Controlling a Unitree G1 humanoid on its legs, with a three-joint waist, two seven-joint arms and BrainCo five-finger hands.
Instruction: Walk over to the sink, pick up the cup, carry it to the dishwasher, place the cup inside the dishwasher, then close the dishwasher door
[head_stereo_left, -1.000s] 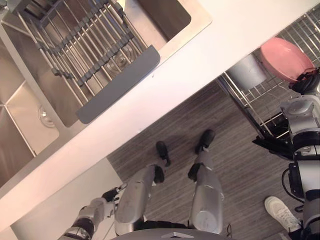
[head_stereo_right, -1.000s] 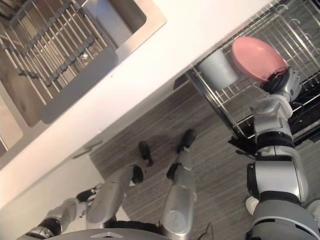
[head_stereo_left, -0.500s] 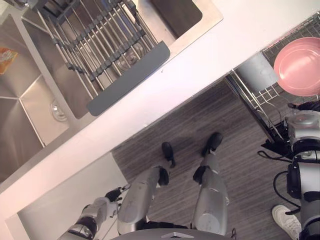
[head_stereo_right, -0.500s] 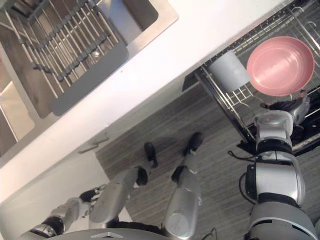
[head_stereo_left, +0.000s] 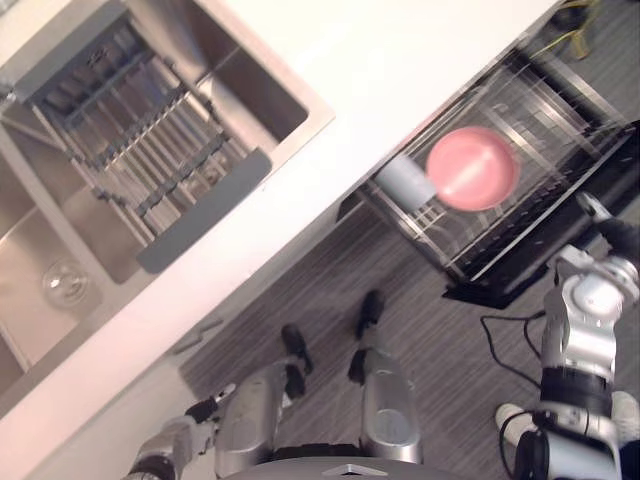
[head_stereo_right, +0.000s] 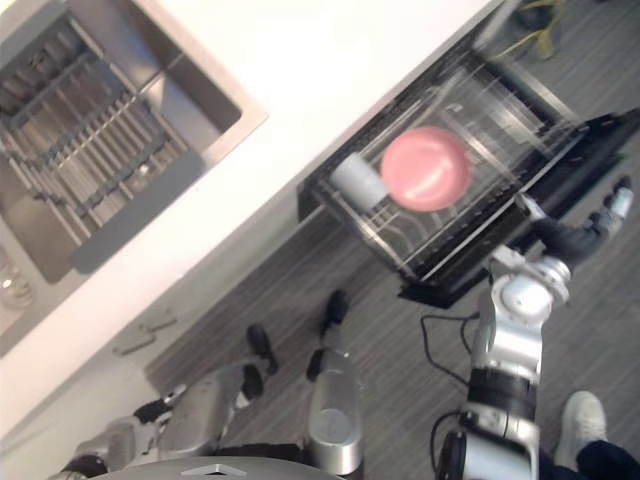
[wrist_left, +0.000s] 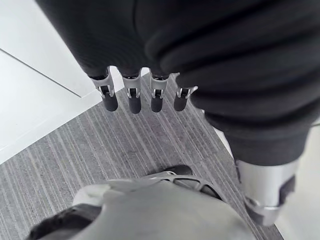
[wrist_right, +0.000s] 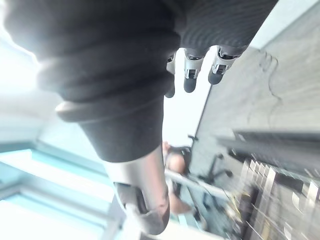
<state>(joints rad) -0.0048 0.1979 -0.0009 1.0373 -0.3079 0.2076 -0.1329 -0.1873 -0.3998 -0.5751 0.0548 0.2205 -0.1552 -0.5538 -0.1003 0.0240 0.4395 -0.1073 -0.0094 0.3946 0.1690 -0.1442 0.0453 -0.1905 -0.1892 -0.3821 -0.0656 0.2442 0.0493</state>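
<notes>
Pink bowl (head_stereo_right: 427, 168) lying mouth-up in pulled-out dishwasher rack (head_stereo_right: 505, 115), upper right of frame, just beside grey cup (head_stereo_right: 357, 180) on its left and clear of both hands. Right hand (head_stereo_right: 585, 228) at right edge, near the open dishwasher door (head_stereo_right: 575, 165), fingers straight and spread, gripping nothing. Left hand (head_stereo_left: 205, 408) low at lower left, well apart from rack, fingers (wrist_left: 131, 99) hanging relaxed, empty.

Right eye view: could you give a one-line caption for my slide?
Grey cup and pink bowl sit in the pulled-out dishwasher rack; the right hand is open near it.
</notes>
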